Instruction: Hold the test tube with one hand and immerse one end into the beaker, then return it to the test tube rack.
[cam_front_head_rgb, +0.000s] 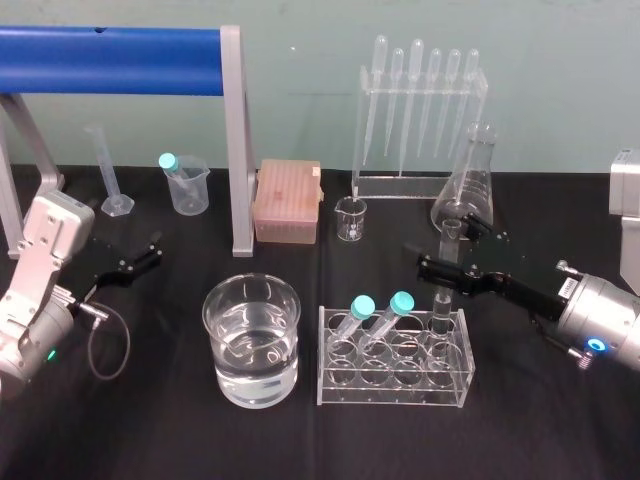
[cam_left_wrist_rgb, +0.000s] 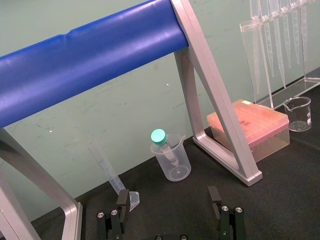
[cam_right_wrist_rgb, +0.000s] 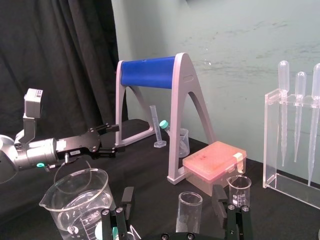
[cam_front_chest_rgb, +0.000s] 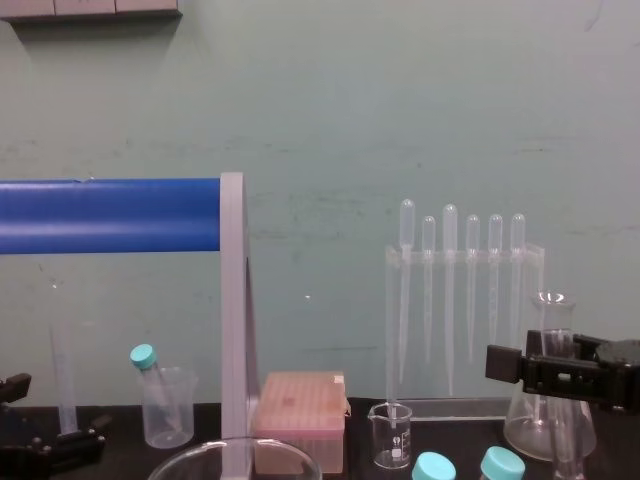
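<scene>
Head looks down, chest low, level; both share beaker, pipette rack.

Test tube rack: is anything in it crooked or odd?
Two teal-capped tubes lean sideways in the test tube rack instead of standing upright. The uncapped test tube stands straight between the open fingers of the right claw. Left claw idles far left. Nothing spilled.

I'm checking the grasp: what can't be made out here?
1. Chest view: the beaker, cut off by the bottom edge.
2. Right wrist view: the test tube, lower part hidden behind the gripper's base.
3. Head view: whether the right gripper touches the tube; too small.
</scene>
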